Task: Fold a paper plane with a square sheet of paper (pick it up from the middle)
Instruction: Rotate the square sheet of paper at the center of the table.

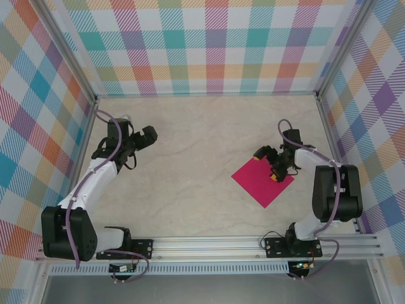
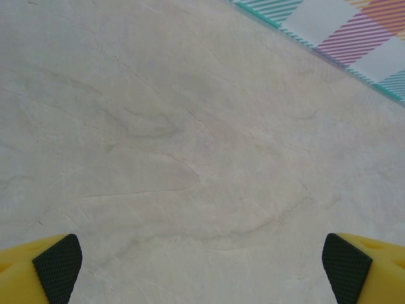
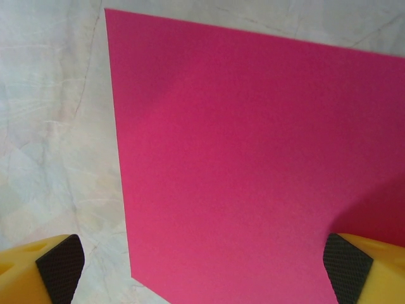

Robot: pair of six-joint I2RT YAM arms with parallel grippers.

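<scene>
While the square sheet of paper (image 1: 259, 187) lies flat and unfolded on the right half of the table (image 1: 190, 158), turned corner-on like a diamond in the overhead view, the right gripper (image 1: 271, 164) hangs over its far right portion with its jaws spread wide and nothing grasped between them. Part of the magenta-pink sheet's near and left area shows clear of the arm.

Seen from the right wrist, the sheet (image 3: 253, 164) stretches across most of the frame, one sharp corner at the upper left and a straight edge running down toward the bottom. The right gripper (image 3: 202, 278) straddles that edge: of its two black pads (image 3: 60, 266), one sits over bare table just beside the paper, the other over the pink itself, where a soft shadow falls. Whether the fingertips touch the sheet cannot be told.

Well apart, on the left side of the table, the left gripper (image 1: 142, 140) is likewise released and holds nothing. From the left wrist, the left gripper (image 2: 202, 269) frames pale, veined tabletop, with a strip of wall at the upper right.

Checked walls (image 1: 215, 44) in pastel colours enclose the table on three sides, and a metal rail (image 1: 209, 244) along the near edge carries both arm bases.
</scene>
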